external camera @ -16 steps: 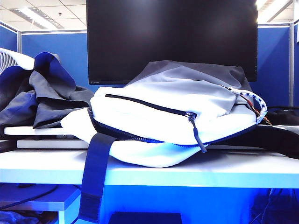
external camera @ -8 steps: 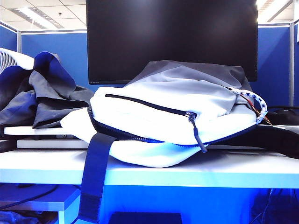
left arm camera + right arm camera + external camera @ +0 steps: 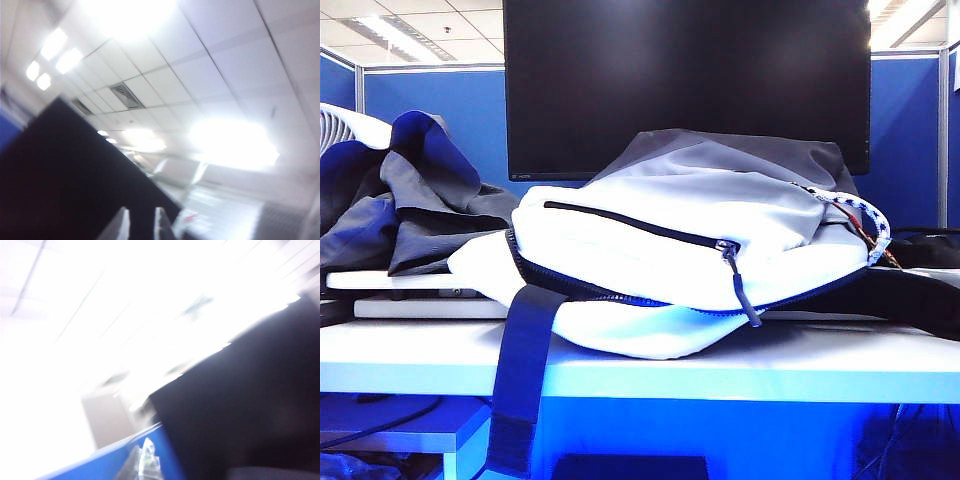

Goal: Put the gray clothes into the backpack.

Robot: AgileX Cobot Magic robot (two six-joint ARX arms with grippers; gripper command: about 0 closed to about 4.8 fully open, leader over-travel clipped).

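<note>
Your left gripper (image 3: 141,225) is showing only its two fingertips in the left wrist view, standing a little apart with nothing between them, aimed up past the black monitor (image 3: 65,185) at the ceiling panels (image 3: 200,65). Your right gripper (image 3: 142,460) is a blur of clear fingertips at the edge of the right wrist view, clenched on nothing, and it too is pointing up toward the monitor and the blue partition (image 3: 100,462). Neither gripper is appearing in the exterior view, so you are working well away from the cloth.

You are at the very start, I judge: nothing is grasped and nothing is packed. The gray clothes (image 3: 415,205) are lying crumpled on the left of the white table (image 3: 740,375), bluish lining showing, just beside and partly behind the backpack (image 3: 690,260). The backpack is lying on its side in the middle, front pocket zipper (image 3: 640,228) closed, while the main zipper seam is gaping slightly along the lower edge with navy lining showing. A dark navy strap (image 3: 520,380) is hanging over the table edge.

Next you are needing to bring both grippers down: likely one widening that main opening, the other pinching a firm fold of the garment.

No brand, label or writing is legible anywhere; a small mark on the monitor bezel is too tiny to read.
</note>
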